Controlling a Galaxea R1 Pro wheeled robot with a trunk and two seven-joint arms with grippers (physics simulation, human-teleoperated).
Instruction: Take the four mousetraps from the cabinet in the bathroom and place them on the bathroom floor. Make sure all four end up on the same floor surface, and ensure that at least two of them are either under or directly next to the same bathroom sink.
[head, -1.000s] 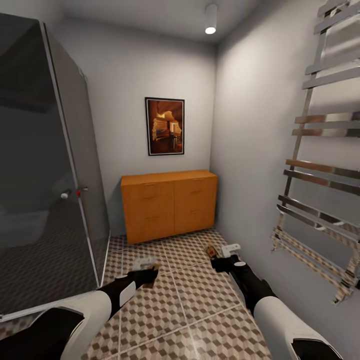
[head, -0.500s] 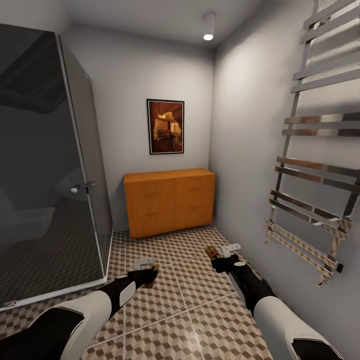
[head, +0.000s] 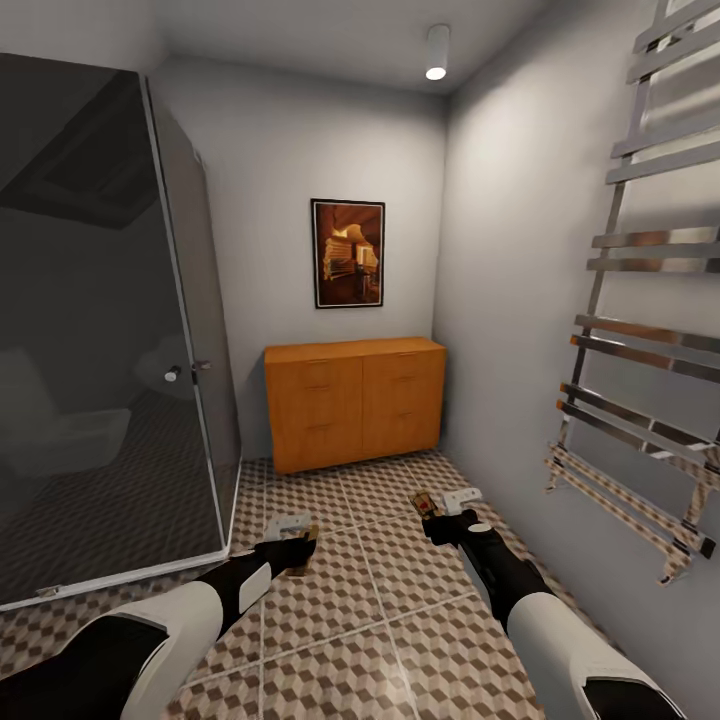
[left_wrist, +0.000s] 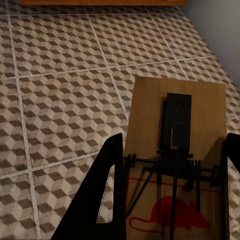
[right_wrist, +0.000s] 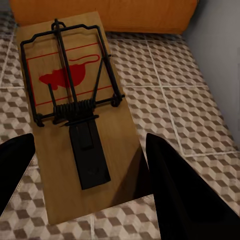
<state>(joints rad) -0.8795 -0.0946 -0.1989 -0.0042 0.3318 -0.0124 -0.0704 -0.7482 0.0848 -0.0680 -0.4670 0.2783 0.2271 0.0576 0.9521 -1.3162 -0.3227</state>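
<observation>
You're in a narrow bathroom with the cube-patterned bathroom floor (head: 330, 610) running ahead of you, a dark glass shower stall (head: 100, 340) on your left and a chrome towel rail (head: 640, 330) on the right wall. The orange-brown cabinet (head: 355, 402) sits against the far wall under a framed picture (head: 348, 253), drawers closed. Both arms are held low over the tiles. Your left end effector (head: 297, 543) is clamped on a mousetrap (left_wrist: 175, 165), and your right end effector (head: 440, 508) is gripping a second mousetrap (right_wrist: 75, 110), red mouse print facing up.
</observation>
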